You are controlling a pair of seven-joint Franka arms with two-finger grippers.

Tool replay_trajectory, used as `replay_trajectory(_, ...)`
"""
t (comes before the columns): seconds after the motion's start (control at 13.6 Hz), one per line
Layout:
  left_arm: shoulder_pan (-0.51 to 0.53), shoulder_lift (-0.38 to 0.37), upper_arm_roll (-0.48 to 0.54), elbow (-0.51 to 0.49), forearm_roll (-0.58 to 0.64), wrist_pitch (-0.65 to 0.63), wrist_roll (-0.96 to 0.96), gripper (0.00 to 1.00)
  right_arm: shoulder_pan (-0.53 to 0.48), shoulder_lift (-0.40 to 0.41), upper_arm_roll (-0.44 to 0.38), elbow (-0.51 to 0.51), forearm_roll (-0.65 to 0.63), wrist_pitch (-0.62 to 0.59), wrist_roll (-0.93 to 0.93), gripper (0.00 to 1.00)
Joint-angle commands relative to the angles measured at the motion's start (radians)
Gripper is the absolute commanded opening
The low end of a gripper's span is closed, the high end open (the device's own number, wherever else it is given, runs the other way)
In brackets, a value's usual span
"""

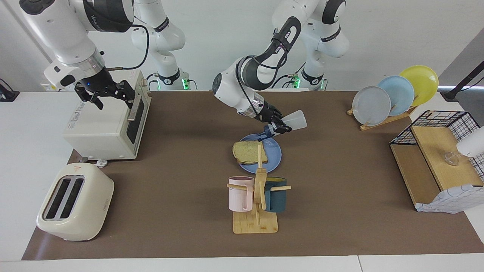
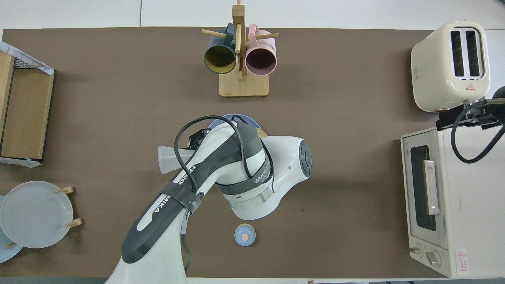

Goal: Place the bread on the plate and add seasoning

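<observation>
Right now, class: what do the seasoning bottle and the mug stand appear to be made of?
Seasoning bottle: probably soft plastic, matte; its whitish body looks translucent, its cap dark blue. Mug stand: likely bamboo or pale wood, unpainted; tan pegs and flat base.

Both arms: glossy white rounded shells with dark grey joint bands carrying white lettering. Left arm (image 2: 221, 173): a black cable loops loosely along the forearm, and a round dark grey end cap bears buttons. Right arm (image 1: 72, 34): silver wrist ring, small blue light, black cable, black gripper hardware. Green lights glow at both bases; lettering apparently reads "FRANKA", partly legible.
</observation>
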Motion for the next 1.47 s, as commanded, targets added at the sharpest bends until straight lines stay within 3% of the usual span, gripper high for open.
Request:
replay_trajectory(0.0,-0.019,0.027,0.015,0.029,0.034,-0.049,-0.009,0.00,-0.024,-0.006,0.008,-0.006,-0.012,-0.016,-0.002,1.00)
replay_trajectory(0.52,-0.034,0.125,0.015,0.104,0.088,-0.193,-0.007,0.00,-0.022,-0.020,0.009,-0.004,-0.010,-0.013,0.003,1.00)
replay_trajectory(0.74,-0.063,0.231,0.019,0.170,0.141,-0.262,-0.007,0.00,-0.025,-0.020,0.009,-0.004,-0.010,-0.013,0.003,1.00)
replay_trajectory(1.4,-0.039,0.248,0.087,0.187,0.226,-0.184,-0.007,0.00,-0.023,-0.020,0.009,-0.004,-0.010,-0.013,0.003,1.00)
